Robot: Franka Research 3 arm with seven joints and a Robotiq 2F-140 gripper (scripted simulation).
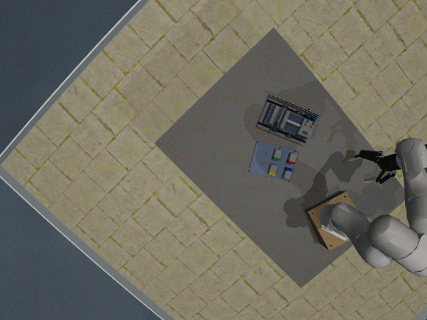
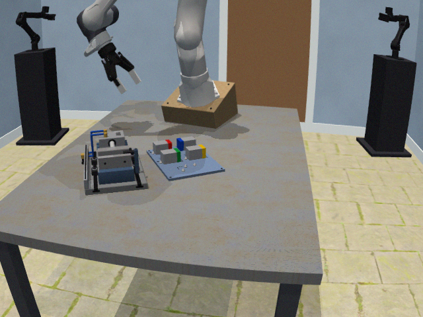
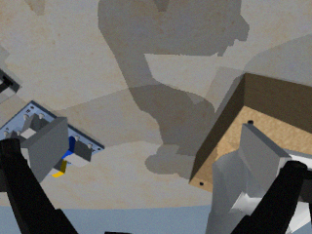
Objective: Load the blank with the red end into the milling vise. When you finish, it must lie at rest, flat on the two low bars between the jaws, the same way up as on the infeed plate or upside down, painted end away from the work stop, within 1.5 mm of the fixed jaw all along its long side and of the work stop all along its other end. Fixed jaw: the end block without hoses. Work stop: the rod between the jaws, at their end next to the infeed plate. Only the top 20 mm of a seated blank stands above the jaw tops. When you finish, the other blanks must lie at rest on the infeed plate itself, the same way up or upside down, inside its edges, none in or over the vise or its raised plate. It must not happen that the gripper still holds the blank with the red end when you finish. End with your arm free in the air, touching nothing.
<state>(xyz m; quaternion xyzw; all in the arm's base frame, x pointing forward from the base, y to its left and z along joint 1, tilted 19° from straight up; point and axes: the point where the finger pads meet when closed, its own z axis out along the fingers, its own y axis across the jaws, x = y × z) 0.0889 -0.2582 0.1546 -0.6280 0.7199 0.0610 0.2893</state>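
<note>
In the exterior view, no blank is seen in the vise (image 1: 277, 117) (image 2: 114, 160) (image 3: 7, 87) at left; loading remains undone. The gripper (image 1: 360, 169) (image 2: 129, 86) (image 3: 154, 136) is raised far left, spread wide, nothing grasped. The red-ended blank (image 1: 292, 157) (image 2: 159, 146) rests on the infeed plate (image 1: 255, 165) (image 2: 201, 170) (image 3: 34, 108), right of the vise. Its red end is hidden by wrist view, shown by top view.

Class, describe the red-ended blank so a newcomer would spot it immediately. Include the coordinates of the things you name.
On the grey table (image 1: 213, 137) (image 2: 218, 211), beside the vise, lies a flat blue square-cornered plate (image 1: 257, 167) (image 2: 205, 170) (image 3: 93, 141). It bears four grey blocks; yours (image 1: 292, 157) (image 2: 160, 146) alone has a red end, the others' being green, blue and yellow.
</note>
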